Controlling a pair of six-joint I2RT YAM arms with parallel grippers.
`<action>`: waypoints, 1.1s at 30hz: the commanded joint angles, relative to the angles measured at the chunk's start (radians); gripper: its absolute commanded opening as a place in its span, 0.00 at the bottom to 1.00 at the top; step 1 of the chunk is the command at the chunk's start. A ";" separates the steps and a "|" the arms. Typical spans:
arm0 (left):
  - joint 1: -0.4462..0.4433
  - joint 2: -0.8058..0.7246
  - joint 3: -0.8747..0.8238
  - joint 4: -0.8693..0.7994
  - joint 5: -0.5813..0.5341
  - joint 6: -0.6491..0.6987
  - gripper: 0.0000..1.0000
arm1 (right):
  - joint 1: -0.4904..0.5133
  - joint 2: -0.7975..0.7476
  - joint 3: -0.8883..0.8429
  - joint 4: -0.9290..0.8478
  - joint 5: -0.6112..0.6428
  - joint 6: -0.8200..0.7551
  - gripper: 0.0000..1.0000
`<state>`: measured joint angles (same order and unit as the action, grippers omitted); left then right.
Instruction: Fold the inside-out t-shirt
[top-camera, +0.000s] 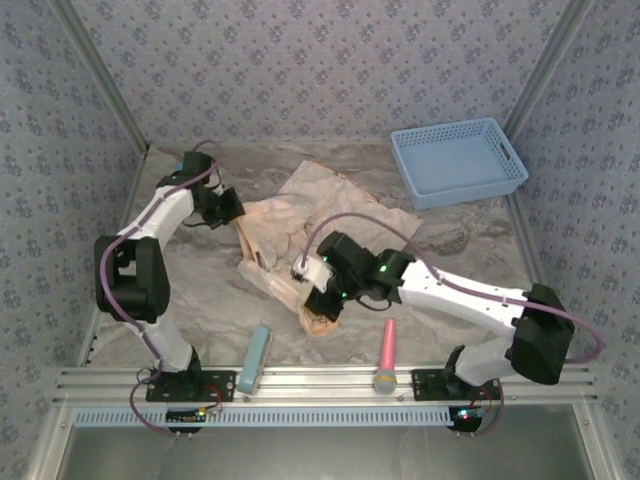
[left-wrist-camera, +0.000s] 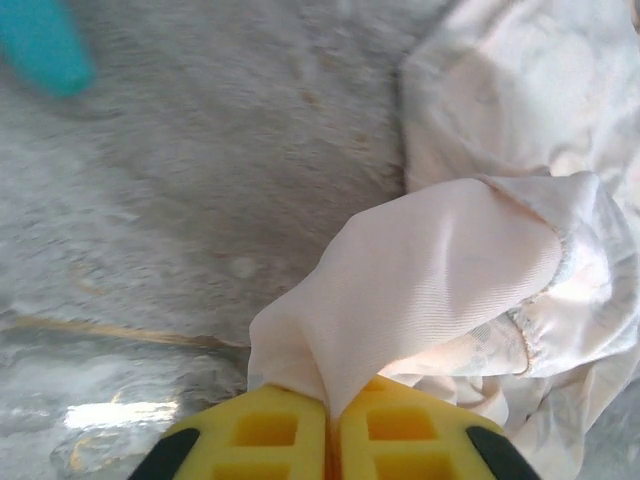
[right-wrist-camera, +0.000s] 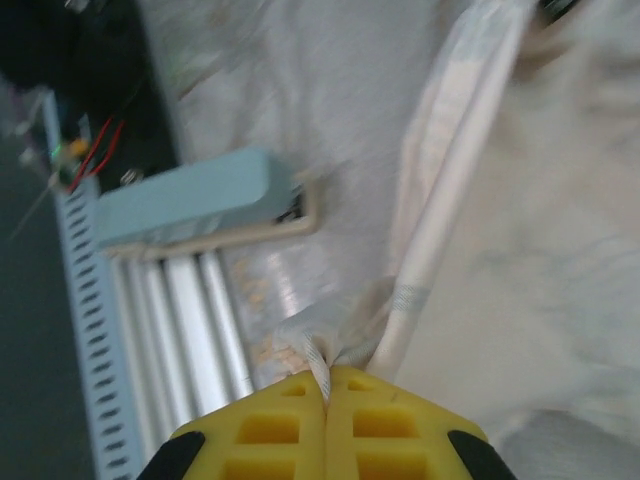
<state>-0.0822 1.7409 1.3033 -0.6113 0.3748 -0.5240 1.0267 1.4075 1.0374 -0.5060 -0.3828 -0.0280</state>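
Left arm (top-camera: 150, 225) bent sharply at elbow, forearm angled up and inward; left gripper (left-wrist-camera: 330, 405) jaws pressed together, pinching inside-out t-shirt (left-wrist-camera: 430, 290). Right arm (top-camera: 470, 295) stretched low across to left; right gripper (right-wrist-camera: 327, 385) clamped tight on same cloth

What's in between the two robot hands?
The inside-out t-shirt, all crumpled. In the top view it stretches from the left gripper to the right gripper, and both are shut on its cloth.

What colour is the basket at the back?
Light blue. The basket shows best in the top external view.
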 joint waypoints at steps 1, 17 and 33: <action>0.031 0.017 -0.115 0.048 0.015 -0.072 0.23 | 0.018 0.053 -0.060 -0.042 -0.112 0.033 0.20; -0.074 -0.175 -0.303 0.003 -0.108 -0.010 0.52 | -0.414 0.323 0.264 0.152 0.053 0.273 0.59; -0.109 -0.171 -0.380 0.030 -0.112 -0.017 0.16 | -0.441 0.734 0.700 0.302 0.119 0.070 0.00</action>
<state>-0.1921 1.5822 0.9371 -0.5533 0.2859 -0.5571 0.5858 2.1750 1.6379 -0.2630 -0.2756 0.1249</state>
